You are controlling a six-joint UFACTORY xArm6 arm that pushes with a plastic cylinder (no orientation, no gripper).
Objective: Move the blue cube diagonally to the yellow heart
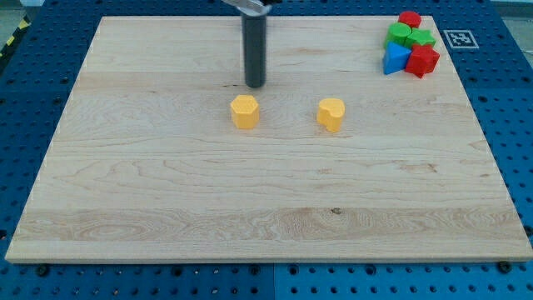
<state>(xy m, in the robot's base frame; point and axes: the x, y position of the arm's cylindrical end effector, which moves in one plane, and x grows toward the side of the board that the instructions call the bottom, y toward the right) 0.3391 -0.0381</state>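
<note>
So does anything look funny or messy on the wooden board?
Nothing is damaged. One oddity: five red, green and blue blocks crowd together in the top right corner, with the blue one in plain view. My tip sits just behind the yellow hexagon block; the yellow heart block stands alone.

Lighting is bright, even and diffuse across the wooden board; it appears to come from overhead, though no lamp is in view. No hard glare on the wood; grain lines read clearly from edge to edge. Shadows are short and soft: a faint dark patch sits at the base of the rod around my tip, and thin shading hugs the lower sides of the yellow hexagonal block and the yellow heart. The rod shows a pale vertical sheen. Focus is acceptable overall, slightly soft on the block cluster at the view's top right. The board's edges converge toward the view's top; no marked bending of lines.
</note>
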